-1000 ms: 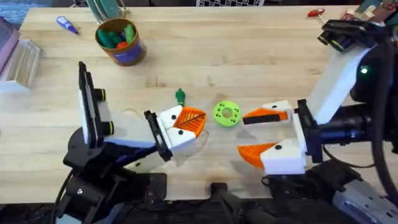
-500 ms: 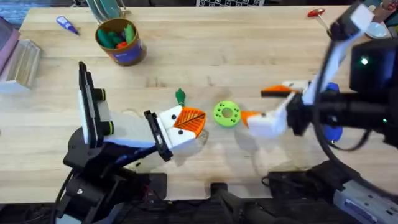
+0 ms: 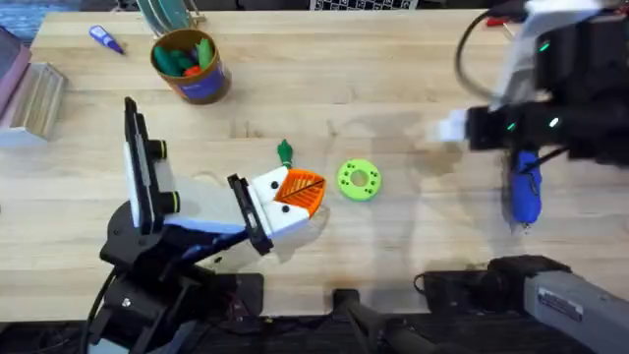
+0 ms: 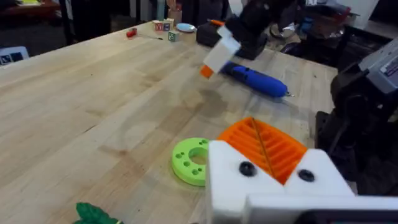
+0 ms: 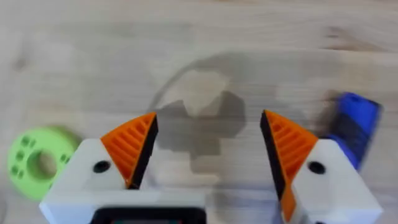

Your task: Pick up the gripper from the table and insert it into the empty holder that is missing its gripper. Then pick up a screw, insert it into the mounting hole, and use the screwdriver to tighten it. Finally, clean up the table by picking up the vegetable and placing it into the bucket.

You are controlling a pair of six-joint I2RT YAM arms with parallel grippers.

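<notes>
Right gripper lifted away toward screwdriver, fingers spread, left gripper fingers pressed together, no readable labels

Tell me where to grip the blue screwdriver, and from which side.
The screwdriver lies flat on the table, its thin metal bit pointing toward the robot's bases. Probably best to come straight down with the right gripper, jaws open, closing across the fat blue middle of the body rather than the bit.

Pale matt wood-grain table, ribbed orange plastic pads, smooth blue plastic screwdriver, matt green disc
</notes>
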